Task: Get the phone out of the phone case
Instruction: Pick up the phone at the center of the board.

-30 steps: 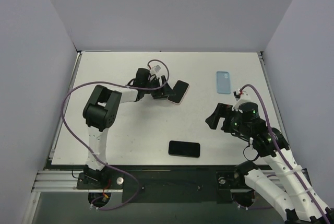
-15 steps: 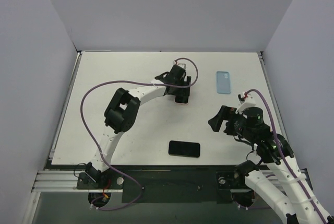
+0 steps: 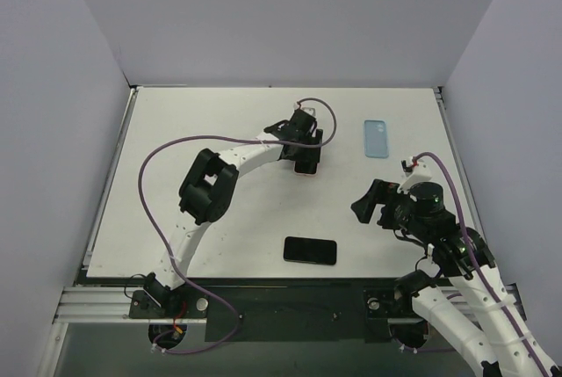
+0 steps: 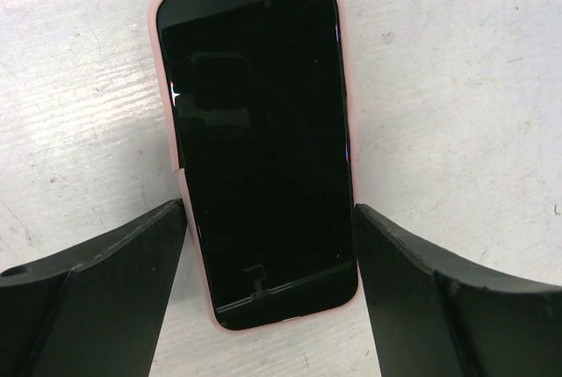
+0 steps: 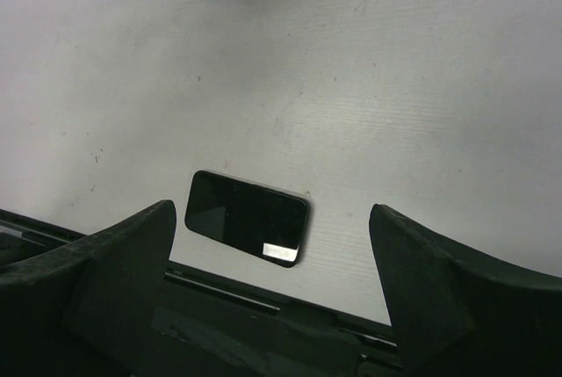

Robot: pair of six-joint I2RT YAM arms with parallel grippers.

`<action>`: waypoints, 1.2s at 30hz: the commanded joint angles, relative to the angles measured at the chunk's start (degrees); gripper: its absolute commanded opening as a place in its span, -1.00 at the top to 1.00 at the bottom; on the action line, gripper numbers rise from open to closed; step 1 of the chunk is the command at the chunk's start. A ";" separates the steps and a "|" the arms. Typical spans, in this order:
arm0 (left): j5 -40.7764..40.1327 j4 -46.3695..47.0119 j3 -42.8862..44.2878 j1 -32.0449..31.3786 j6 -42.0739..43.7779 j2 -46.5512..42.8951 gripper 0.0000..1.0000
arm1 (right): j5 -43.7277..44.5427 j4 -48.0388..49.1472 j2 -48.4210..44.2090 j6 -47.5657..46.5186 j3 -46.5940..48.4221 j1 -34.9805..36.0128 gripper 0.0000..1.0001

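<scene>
I read the left gripper (image 4: 268, 216) jaws apart astride the phone (image 4: 259, 131) in its pink phone case (image 4: 157, 61), and the right gripper (image 3: 362, 206), at its 4 o'clock, jaws apart, holding nothing

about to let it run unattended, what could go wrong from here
The left gripper straddles the pink case near one end only; closing there could squeeze case and phone together or pivot them on the table. The bare black phone lies near the table's front edge, where a sweep by the right gripper might knock it off.
</scene>
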 commanded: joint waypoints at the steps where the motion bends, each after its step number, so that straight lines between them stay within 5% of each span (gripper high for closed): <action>1: 5.17 -6.82 -0.94 -0.71 -3.03 4.45 -0.73 | 1.25 -0.13 -1.06 0.19 -0.75 -0.10 -0.72; 6: -0.37 -12.96 3.19 -2.12 -4.44 6.92 -0.71 | 1.60 -0.04 -1.68 0.28 -1.45 -0.10 -0.72; 17: 0.25 -8.75 -1.46 -4.40 -5.32 3.76 -0.61 | 2.21 0.04 -2.38 0.80 -2.15 -0.10 -0.72; 22: -3.19 -12.45 -0.66 -4.67 -6.64 3.16 -0.22 | 2.83 1.10 -1.24 3.17 -2.24 -0.19 -0.72; 27: -2.83 -4.71 -9.19 -4.67 -6.02 -4.59 -0.79 | 1.42 3.20 -0.10 3.88 -2.59 -0.19 -0.72; 36: -5.99 -12.42 -0.07 -4.67 -11.55 -2.85 -0.87 | 3.00 2.51 -3.96 4.67 -1.89 -0.63 -0.72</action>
